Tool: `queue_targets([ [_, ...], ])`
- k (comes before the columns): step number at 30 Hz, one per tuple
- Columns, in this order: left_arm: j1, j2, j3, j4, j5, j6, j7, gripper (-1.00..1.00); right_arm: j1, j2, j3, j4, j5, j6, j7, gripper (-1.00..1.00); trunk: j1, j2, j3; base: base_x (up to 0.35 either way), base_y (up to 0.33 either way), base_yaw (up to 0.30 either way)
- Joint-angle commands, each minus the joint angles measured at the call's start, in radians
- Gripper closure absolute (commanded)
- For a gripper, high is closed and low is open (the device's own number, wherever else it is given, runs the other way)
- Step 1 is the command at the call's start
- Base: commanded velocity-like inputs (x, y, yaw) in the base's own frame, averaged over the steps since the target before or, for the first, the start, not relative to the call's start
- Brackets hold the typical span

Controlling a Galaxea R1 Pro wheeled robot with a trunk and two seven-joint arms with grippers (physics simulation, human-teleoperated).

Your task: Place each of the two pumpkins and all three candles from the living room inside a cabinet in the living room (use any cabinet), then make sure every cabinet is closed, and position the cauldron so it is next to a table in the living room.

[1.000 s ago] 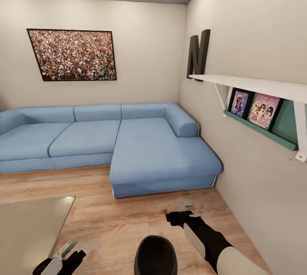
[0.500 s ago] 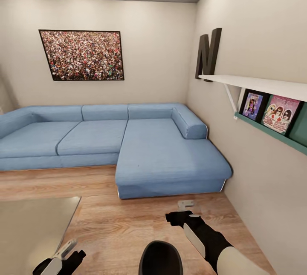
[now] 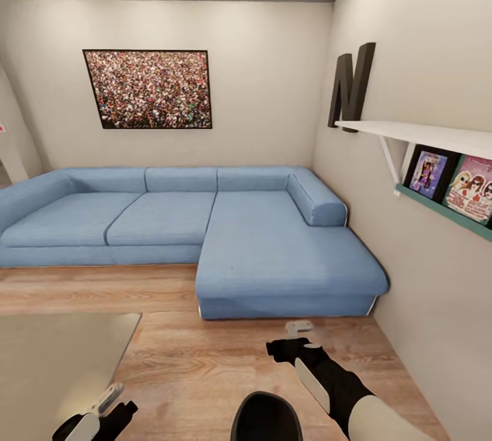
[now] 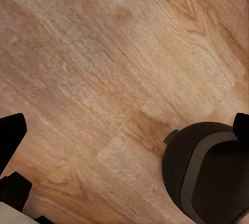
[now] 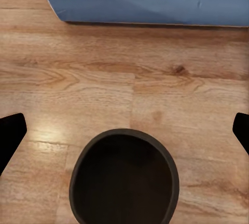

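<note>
The black cauldron [image 3: 266,419] stands on the wood floor just in front of me, its wide mouth facing up. It also shows in the left wrist view [image 4: 205,178] and the right wrist view [image 5: 124,180]. My right gripper [image 3: 298,327] hovers over the floor beyond the cauldron and is open, with one dark fingertip [image 5: 10,135] at each side of its view. My left gripper [image 3: 106,400] hangs open near the corner of the glass-topped table [image 3: 55,359], to the cauldron's left. Neither gripper holds anything. Pumpkins, candles and cabinet are out of view.
A blue L-shaped sofa [image 3: 273,250] fills the far side of the room, its chaise end close to the right gripper. The right wall [image 3: 437,304] carries a white shelf [image 3: 424,135] with pictures. Open wood floor [image 3: 191,352] lies between table and sofa.
The whole picture has shifted right, so the camera has turned left. Sofa, wall and cauldron drift right together. Both arms keep their place in the view.
</note>
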Motion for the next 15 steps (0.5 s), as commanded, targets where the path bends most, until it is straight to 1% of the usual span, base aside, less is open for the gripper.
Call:
queue_targets([
  [1, 0.0, 0.001, -0.007, -0.002, 0.009, 0.0, 0.009, -1.0, -0.001, -0.001, 0.007, -0.002, -0.01, 0.003, -0.01, -1.0, 0.0, -0.001, -0.001, 0.047, -0.006, 0.015],
  [7, 0.0, 0.001, -0.007, -0.002, 0.009, 0.0, 0.009, -1.0, -0.001, 0.001, 0.007, -0.002, -0.011, 0.003, -0.01, -1.0, 0.0, -0.001, -0.001, 0.125, -0.053, 0.004],
  [13, 0.0, 0.001, -0.008, -0.002, 0.01, 0.0, 0.009, -1.0, -0.001, 0.002, 0.006, -0.002, -0.012, 0.004, -0.01, -1.0, 0.0, -0.001, -0.001, 0.018, -0.01, 0.0],
  [15, 0.0, 0.001, -0.008, -0.002, 0.011, 0.0, 0.009, -1.0, -0.001, 0.002, 0.006, -0.002, -0.012, 0.004, -0.01, -1.0, 0.0, -0.001, -0.001, 0.002, -0.084, 0.0],
])
